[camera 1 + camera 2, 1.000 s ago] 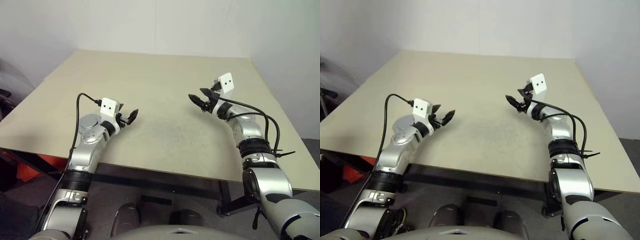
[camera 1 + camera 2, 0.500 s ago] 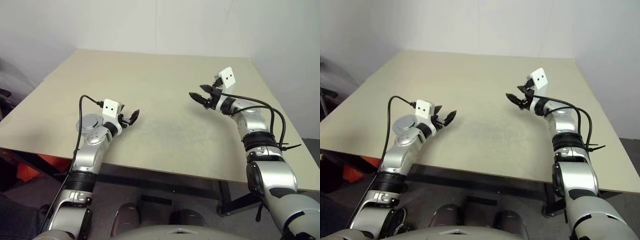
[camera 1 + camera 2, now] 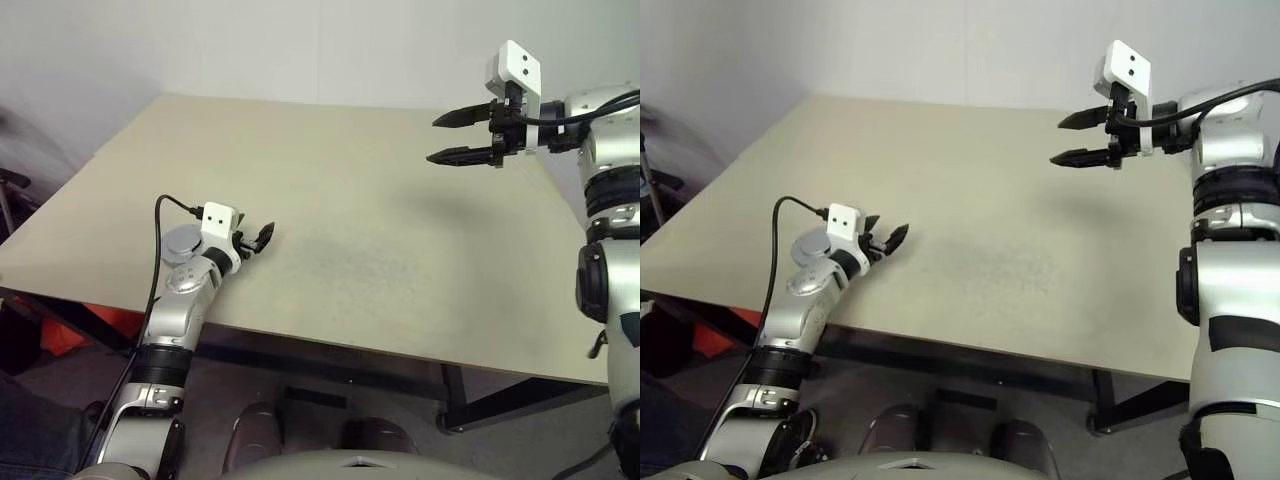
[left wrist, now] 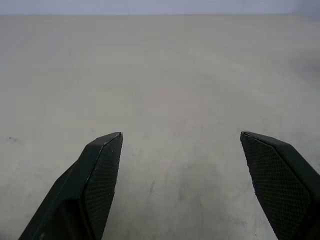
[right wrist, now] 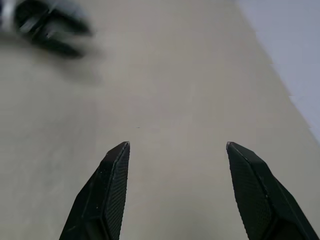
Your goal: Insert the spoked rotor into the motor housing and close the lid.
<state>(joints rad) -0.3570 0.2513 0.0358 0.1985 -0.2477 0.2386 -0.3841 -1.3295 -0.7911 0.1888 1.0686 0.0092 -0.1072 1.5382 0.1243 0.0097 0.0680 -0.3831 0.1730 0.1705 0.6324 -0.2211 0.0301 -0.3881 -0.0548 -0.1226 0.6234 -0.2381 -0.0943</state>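
Plain beige tabletop (image 3: 350,220) seen between the wide-parted jaws of the left gripper (image 3: 262,236), the same surface seen below the parted jaws of the right gripper (image 3: 433,140), held high

— What's the room like?
— A beige table (image 3: 330,190) stands against a plain white wall (image 3: 250,45).
— And underneath?
— Grey floor (image 3: 330,385), a dark table frame (image 3: 480,405), something red (image 3: 110,320) at the near left.

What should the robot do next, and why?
Probably wait, or look around for the rotor. Both tools, left and right, are open and hold nothing, the right one raised above the table, and no rotor is in sight, only what looks like the housing beside the left wrist.
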